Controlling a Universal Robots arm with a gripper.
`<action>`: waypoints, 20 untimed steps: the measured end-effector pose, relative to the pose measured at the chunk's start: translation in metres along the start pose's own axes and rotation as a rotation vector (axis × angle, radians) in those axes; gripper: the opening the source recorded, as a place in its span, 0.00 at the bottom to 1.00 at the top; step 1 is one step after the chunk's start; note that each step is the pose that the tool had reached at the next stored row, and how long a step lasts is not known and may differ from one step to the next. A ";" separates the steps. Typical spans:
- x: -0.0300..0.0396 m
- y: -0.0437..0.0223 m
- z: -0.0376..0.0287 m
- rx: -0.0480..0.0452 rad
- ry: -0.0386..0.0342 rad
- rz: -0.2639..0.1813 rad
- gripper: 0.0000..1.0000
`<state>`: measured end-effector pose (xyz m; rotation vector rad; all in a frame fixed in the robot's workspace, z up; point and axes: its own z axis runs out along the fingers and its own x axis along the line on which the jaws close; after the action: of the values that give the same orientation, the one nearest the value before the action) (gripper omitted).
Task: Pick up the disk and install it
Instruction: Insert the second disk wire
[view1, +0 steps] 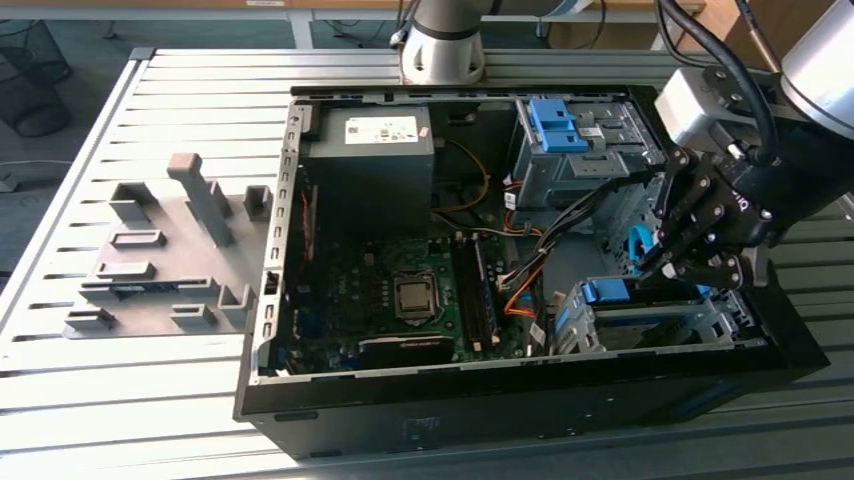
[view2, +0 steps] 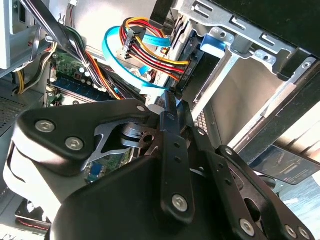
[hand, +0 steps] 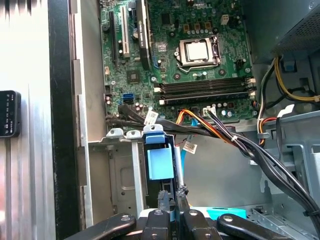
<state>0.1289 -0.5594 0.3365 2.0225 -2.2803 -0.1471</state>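
Pincer (view1: 687, 268): its fingers are closed to a small gap, right above the drive slot near the front of the computer case (view1: 267, 300).
Disk (hand: 160, 162): sits down in the metal slot, its blue end just below the fingertips (hand: 172, 197).
Counter (view1: 147, 400): grey slats under the open case.

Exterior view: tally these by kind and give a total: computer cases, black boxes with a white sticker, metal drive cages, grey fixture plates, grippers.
computer case: 1
black box with a white sticker: 1
metal drive cages: 2
grey fixture plate: 1
gripper: 1
Total: 6
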 end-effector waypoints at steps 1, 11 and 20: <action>0.0000 0.0000 0.0002 -0.0001 -0.0008 0.000 0.18; 0.0000 -0.0009 0.0048 -0.0018 -0.0040 -0.001 0.18; 0.0001 -0.0012 0.0061 -0.0025 -0.0043 -0.001 0.18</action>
<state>0.1294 -0.5596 0.3303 2.0237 -2.2809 -0.1545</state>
